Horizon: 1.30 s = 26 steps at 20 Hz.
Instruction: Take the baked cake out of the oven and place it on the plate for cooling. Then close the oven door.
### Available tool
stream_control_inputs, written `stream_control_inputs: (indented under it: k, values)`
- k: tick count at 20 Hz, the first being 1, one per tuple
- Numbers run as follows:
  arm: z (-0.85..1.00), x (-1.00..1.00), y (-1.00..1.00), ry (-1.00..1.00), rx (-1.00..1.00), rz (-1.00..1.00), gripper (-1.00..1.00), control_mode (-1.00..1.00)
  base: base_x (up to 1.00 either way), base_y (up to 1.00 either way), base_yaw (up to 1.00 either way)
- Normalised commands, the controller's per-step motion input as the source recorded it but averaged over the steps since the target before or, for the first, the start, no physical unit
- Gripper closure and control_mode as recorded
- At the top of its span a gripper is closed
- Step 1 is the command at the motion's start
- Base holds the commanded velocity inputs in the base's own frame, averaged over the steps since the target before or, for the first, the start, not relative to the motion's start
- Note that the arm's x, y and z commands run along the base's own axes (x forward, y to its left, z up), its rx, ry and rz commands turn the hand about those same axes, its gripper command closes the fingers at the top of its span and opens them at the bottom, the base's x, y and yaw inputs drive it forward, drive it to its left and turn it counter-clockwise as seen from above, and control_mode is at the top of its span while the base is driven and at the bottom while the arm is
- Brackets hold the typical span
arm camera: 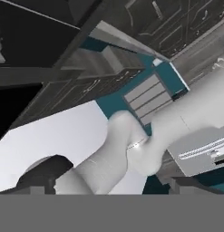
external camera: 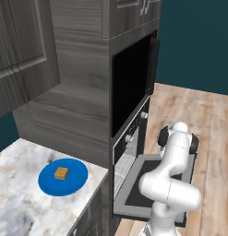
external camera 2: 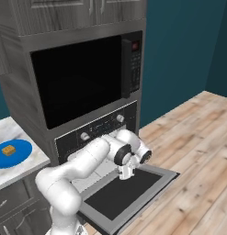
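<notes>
I see my two-finger gripper (external camera 2: 126, 173) spread wide and empty, hanging just above the dark drop-down oven door (external camera 2: 124, 193), which lies flat, folded toward me. The small orange-brown square cake (external camera: 61, 173) rests on the round blue plate (external camera: 74, 182), left on the marble counter (external camera: 18, 203).

Kitchen w/ dark grey wood-grain cabinetry (external camera: 83, 78) running floor to top of frame — upper cabinet doors (external camera 2: 92, 9) at 12 o'clock in right base view. Teal walls (external camera 2: 179, 46) at 1–3 o'clock. Light plank wood floor (external camera 2: 197, 174) at 3–5 o'clock, evenly lit. White-grey marble countertop (external camera: 23, 203) at 7–8 o'clock in left base view, drawer fronts (external camera 2: 14, 202) below it. Large black microwave (external camera 2: 78, 78) w/ door (external camera 2: 132, 64) shut.
</notes>
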Motion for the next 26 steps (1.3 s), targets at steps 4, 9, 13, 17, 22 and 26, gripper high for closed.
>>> stream_control_inputs:
  k: [4, 9, 13, 17, 22, 26]
  values:
    - [1.0, -0.84, 0.28, -0.12, -0.01, 0.0, -1.0, -1.0, 0.0, 0.0, 0.0]
    - [1.0, -0.5, 0.2, -0.43, -0.14, -0.01, -1.0, -1.0, 0.0, 0.0, 0.0]
    - [1.0, -0.28, 0.22, -0.67, -0.34, -0.1, -1.0, -1.0, 0.0, 0.0, 0.0]
    - [0.86, -0.24, 0.08, -0.63, -0.41, -0.23, -1.0, -1.0, 0.0, 0.0, 0.0]
    - [0.4, -0.38, 0.0, -0.55, -0.36, -0.4, -1.0, -1.0, 0.0, 0.0, 0.0]
    - [0.04, -0.4, 0.0, -0.54, -0.31, -0.49, -1.0, -1.0, 0.0, 0.0, 0.0]
